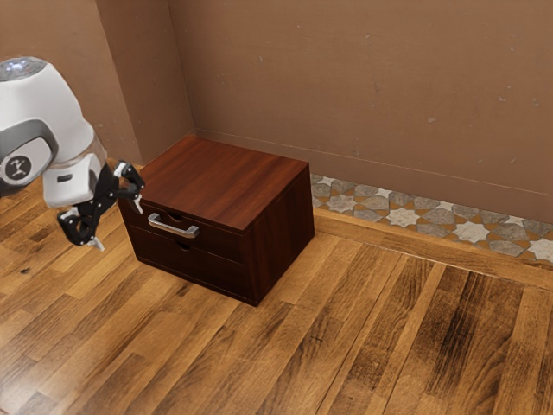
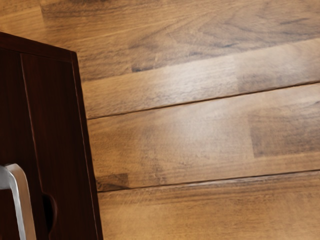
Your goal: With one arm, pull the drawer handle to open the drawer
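Handle (image 2: 19, 200) sits just beside the open, empty fingers (image 1: 130, 179), not yet between them. Its drawer (image 1: 218, 238) looks flush with the cabinet (image 1: 233, 177), so nothing is done yet: closing in, gripping and pulling all remain.

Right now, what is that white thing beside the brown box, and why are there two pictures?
The white thing is a robot arm. Its black tool has two fingers, like a pincer; they stand open and hold nothing. One picture comes from a camera at the room's side. The other comes from a camera on the arm's hand, looking closely at the box's edge. The brown box is a wooden cabinet standing on the wooden floor. Its drawer has a silver handle, which the tool has not grabbed yet.
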Tool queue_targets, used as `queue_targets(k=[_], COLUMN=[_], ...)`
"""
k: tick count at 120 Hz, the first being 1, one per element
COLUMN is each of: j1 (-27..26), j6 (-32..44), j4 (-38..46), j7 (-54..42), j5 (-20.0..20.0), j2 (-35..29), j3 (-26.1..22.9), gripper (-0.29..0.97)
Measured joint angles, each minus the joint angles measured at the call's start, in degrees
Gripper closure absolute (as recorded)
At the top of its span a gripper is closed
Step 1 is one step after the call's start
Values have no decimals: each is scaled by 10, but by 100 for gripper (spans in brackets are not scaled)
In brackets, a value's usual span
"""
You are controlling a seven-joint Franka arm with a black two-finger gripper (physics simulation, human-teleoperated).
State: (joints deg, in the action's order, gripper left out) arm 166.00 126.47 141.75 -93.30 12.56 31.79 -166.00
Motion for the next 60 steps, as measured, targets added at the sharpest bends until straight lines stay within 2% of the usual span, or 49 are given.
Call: queue_targets(k=[18,60], j1=[0,0], j6=[70,149], j4=[7,37], j7=[-16,7], j5=[7,14], j2=[-18,-45], j3=[0,8], gripper=[0,0])
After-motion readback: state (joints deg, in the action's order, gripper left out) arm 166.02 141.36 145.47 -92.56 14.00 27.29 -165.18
